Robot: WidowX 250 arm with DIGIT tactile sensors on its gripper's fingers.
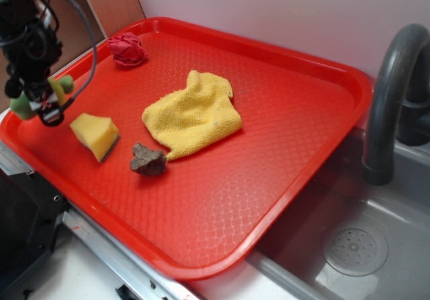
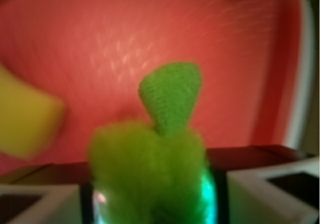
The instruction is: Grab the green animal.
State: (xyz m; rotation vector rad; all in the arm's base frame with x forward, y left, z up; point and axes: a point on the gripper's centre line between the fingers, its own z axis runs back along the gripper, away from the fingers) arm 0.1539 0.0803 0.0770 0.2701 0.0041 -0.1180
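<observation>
Gripper is closed on the green animal, holding it above the tray at its left edge near the sponge; grab appears done, nothing left.

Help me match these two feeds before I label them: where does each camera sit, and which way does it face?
Exterior: raised off the tray's front corner, looking down across it toward the wall; the arm and gripper show at left, holding the green animal.
Wrist: mounted on the arm just behind the gripper, looking past its fingers at the tray floor.
Shared: the green animal, the yellow sponge, the red tray.
</observation>
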